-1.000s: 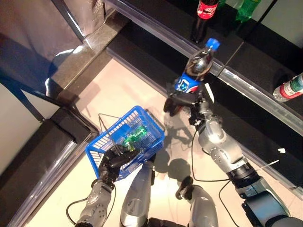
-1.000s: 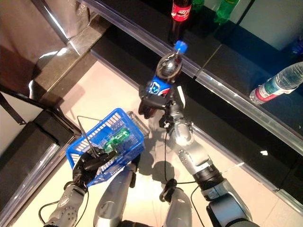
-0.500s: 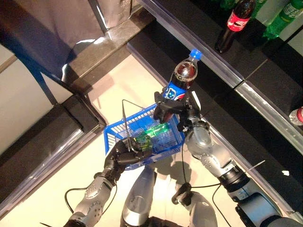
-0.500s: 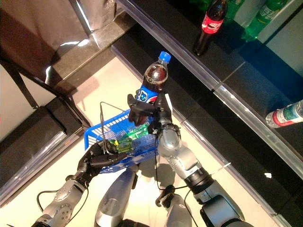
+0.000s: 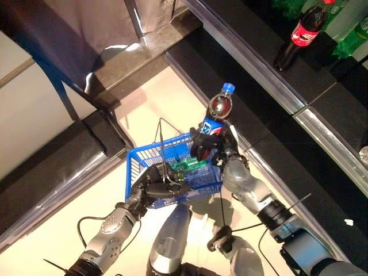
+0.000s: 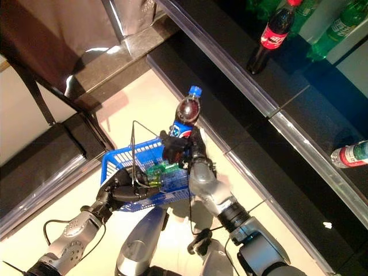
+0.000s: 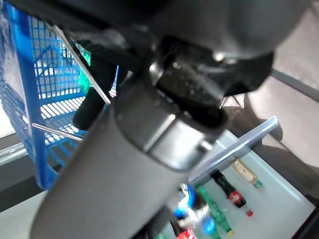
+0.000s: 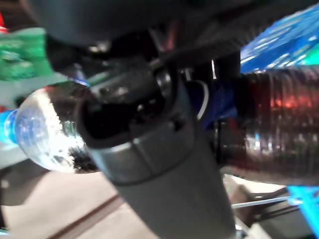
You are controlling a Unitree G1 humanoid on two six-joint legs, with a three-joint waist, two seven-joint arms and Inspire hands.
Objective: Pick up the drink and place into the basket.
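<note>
My right hand (image 5: 208, 147) is shut on a dark cola bottle (image 5: 217, 114) with a blue cap and blue label. It holds the bottle upright over the far right corner of the blue basket (image 5: 145, 164); the bottle's base is at the rim. The bottle also shows in the right wrist view (image 8: 60, 129). My left hand (image 5: 156, 183) is shut on the thin wire handles and holds the blue basket up in front. A green drink (image 5: 185, 165) lies inside the basket. The basket also shows in the left wrist view (image 7: 30, 94).
A dark shelf (image 5: 259, 63) runs along the right, with a red-labelled cola bottle (image 5: 298, 37) and green bottles (image 6: 333, 26) on it. A clear bottle with a red label (image 6: 348, 155) stands at the right. A dark step (image 5: 63, 161) borders the pale floor at the left.
My right hand has lowered the cola bottle toward the basket's far right corner. The camera has shifted, so the whole scene sits differently.
</note>
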